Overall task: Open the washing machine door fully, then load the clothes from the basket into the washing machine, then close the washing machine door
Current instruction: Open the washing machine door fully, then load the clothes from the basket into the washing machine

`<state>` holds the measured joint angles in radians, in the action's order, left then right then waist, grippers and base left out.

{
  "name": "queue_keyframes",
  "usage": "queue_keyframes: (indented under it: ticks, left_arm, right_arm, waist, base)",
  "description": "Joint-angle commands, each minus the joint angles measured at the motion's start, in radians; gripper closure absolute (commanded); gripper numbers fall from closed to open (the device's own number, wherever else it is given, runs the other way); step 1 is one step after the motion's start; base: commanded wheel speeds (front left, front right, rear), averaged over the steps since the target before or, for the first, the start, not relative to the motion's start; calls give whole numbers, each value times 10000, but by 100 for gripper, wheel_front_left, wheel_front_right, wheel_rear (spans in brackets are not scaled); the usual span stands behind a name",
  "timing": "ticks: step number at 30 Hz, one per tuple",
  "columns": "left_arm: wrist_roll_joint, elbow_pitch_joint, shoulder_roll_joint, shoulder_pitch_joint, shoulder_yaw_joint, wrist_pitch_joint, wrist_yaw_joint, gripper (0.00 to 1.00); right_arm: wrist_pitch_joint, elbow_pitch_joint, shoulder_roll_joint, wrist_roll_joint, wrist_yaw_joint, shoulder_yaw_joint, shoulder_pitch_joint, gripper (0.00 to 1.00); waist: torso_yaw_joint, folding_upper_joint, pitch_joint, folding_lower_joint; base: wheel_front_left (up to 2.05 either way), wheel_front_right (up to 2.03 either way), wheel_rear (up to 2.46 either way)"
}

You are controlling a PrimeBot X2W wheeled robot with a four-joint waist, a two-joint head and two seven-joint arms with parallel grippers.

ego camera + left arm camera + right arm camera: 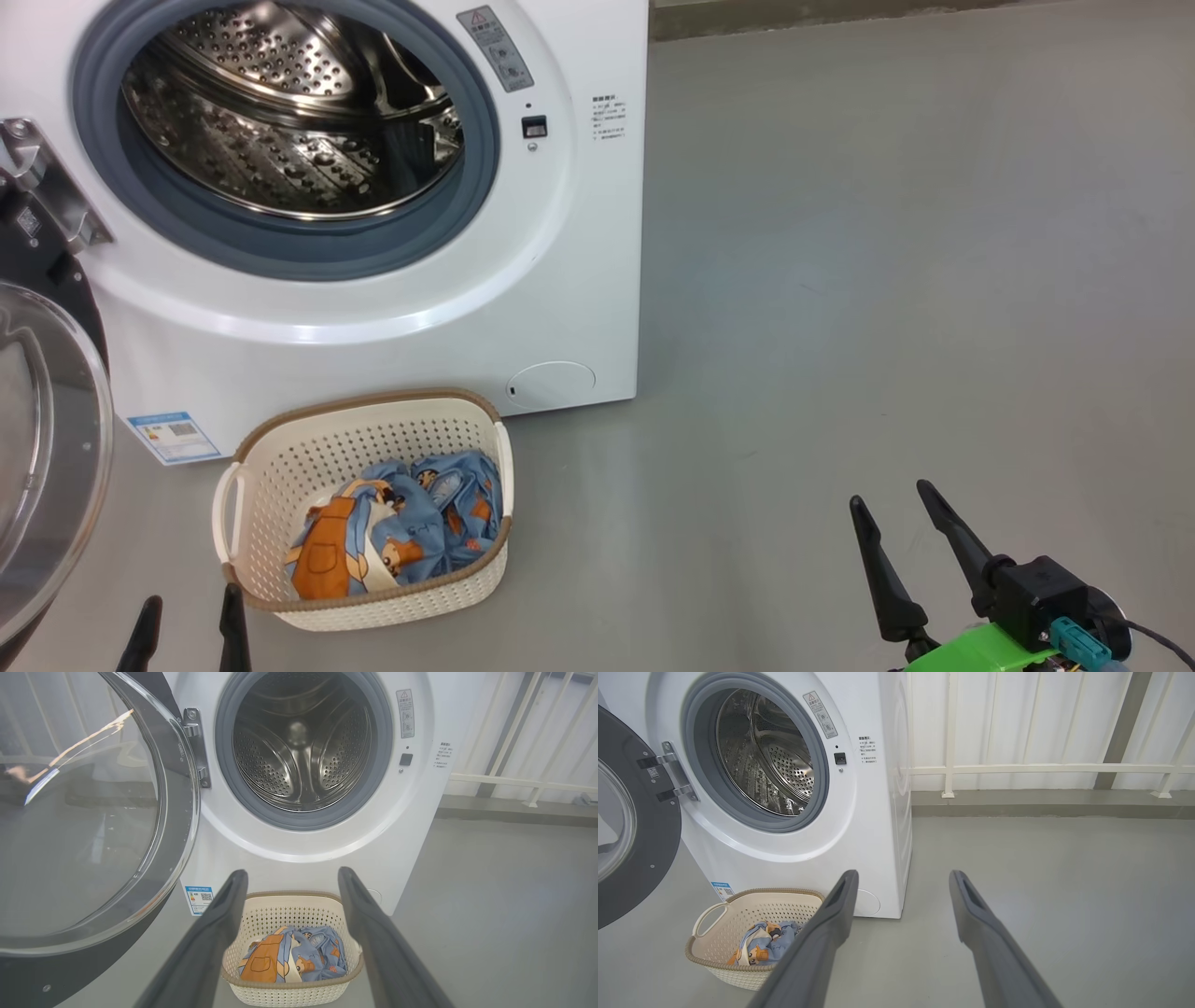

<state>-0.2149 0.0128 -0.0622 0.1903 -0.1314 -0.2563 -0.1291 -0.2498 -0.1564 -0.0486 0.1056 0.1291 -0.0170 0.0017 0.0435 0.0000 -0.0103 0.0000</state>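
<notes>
The white washing machine (579, 280) (434, 802) (878, 826) stands with its steel drum (289, 112) exposed. Its round washing machine door (47, 439) (93, 826) (626, 826) is swung wide open on the left hinge. On the floor before the machine sits the cream basket (308, 448) (280, 910) (714, 956) holding the blue and orange clothes (392, 537) (294, 961) (761, 947). My left gripper (189, 607) (292, 873) hangs open just short of the basket, empty. Far to the right my right gripper (890, 495) (901, 877) also stands open and empty.
Bare grey floor (887, 280) stretches right of the machine. A white railing (1041, 768) and pale wall panels run behind it, above a low grey kerb (1041, 805). The open door takes up the space left of the basket.
</notes>
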Motion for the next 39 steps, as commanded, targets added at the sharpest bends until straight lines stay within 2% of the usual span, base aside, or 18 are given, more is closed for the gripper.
queue_keyframes:
  ticks: [1,31,39]
  left_arm:
    - [31,-173,-64,-212,-300,-55,-15,0]
    - [-35,49,-237,-386,-361,-55,-15,0]
    - [-75,211,-300,-518,-425,-55,-15,0]
  right_arm:
    - [-120,266,-16,-64,16,-228,-266,0]
    - [-120,-33,-16,113,16,-324,-263,0]
    - [-120,-60,-16,197,16,-338,-252,0]
  waist:
    - [-10,0,-5,0]
    - [-226,0,-82,0]
    - [-252,0,-176,0]
  base:
    - [0,0,0]
    - [1,0,0]
    - [70,-70,0]
